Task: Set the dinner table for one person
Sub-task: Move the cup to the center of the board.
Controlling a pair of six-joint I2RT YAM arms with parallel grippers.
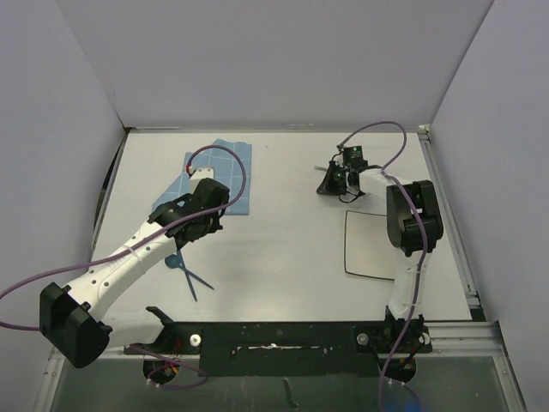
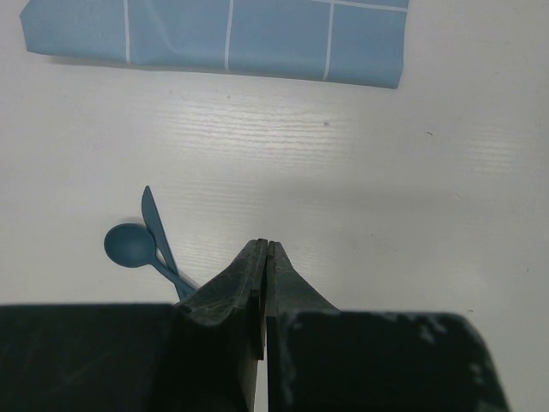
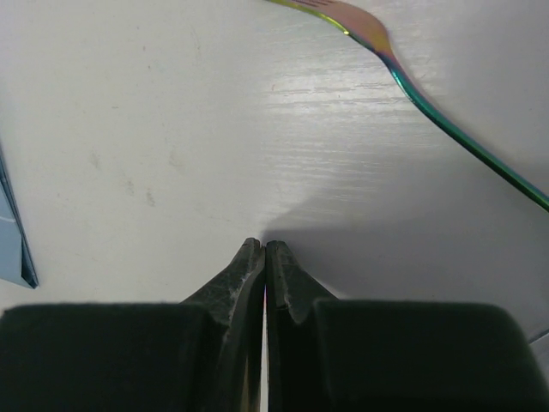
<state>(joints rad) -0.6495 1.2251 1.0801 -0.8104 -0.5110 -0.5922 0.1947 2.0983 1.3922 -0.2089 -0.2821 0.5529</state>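
The dinner table (image 1: 283, 232) is a broad white top with a black rail (image 1: 283, 336) along its near edge. A blue spoon (image 2: 129, 245) and a blue knife (image 2: 154, 225) lie crossed on it, just left of my left gripper (image 2: 264, 243), which is shut and empty. From above, the spoon (image 1: 175, 260) lies near the left arm's forearm. An iridescent fork (image 3: 429, 103) lies ahead and to the right of my right gripper (image 3: 264, 245), also shut on nothing and low over the table. The right gripper (image 1: 330, 184) sits at the back right.
A blue cloth mat with a white grid (image 1: 219, 176) lies at the back left, partly under the left arm; its edge (image 2: 223, 39) shows ahead of the left gripper. A thin black rectangular outline (image 1: 346, 249) is on the table beside the right arm. Walls enclose three sides.
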